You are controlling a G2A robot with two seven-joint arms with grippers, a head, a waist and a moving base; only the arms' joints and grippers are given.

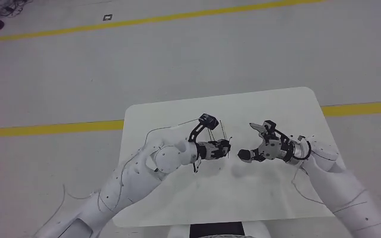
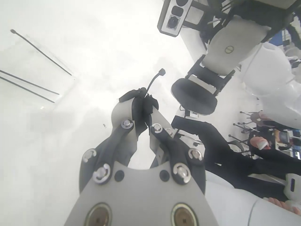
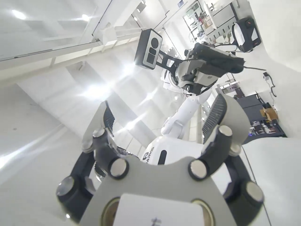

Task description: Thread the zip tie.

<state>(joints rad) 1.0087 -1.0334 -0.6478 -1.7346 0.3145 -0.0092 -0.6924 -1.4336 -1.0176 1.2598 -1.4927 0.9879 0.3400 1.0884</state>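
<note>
A thin black zip tie sticks out from my left gripper, which is shut on it; its head end curves up past the fingertips. In the top view the left gripper is over the middle of the white table. My right gripper faces it a short way off, open, with nothing between its fingers. From the right wrist, my right gripper looks at the left gripper, with the zip tie poking out sideways.
Three spare zip ties lie on the table beyond the left gripper, on what looks like a clear sheet. In the top view they are thin lines just behind the left hand. A yellow floor line runs past the table.
</note>
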